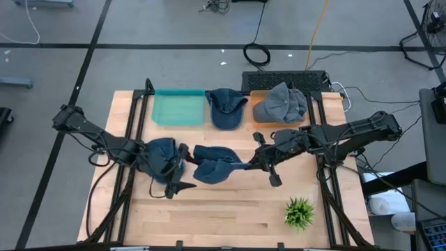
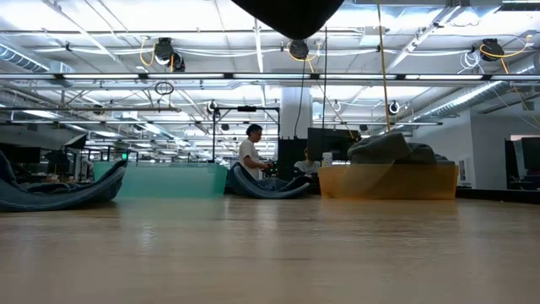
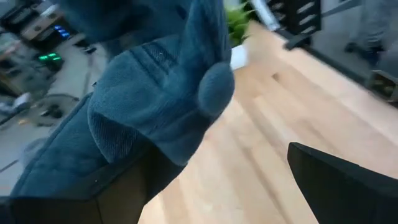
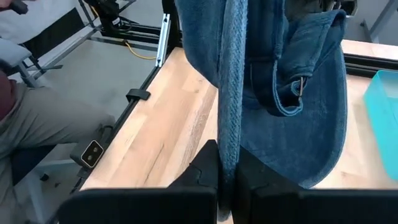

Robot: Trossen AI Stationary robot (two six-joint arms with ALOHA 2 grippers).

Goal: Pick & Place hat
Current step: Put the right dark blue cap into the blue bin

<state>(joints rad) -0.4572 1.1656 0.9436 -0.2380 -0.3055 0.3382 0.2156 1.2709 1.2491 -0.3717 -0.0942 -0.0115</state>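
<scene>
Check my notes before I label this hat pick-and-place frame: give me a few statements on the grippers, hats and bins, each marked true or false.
1. The right gripper is shut on the blue hat's brim. True.
2. The left gripper is shut. False: its fingers stand open beside the hat.
3. The teal bin holds a hat. False: it looks empty.
4. A grey hat sits in the orange bin. True.
5. The green plant stands between the two bins. False: it is near the table's front edge, on the right arm's side; another blue hat lies between the bins.
</scene>
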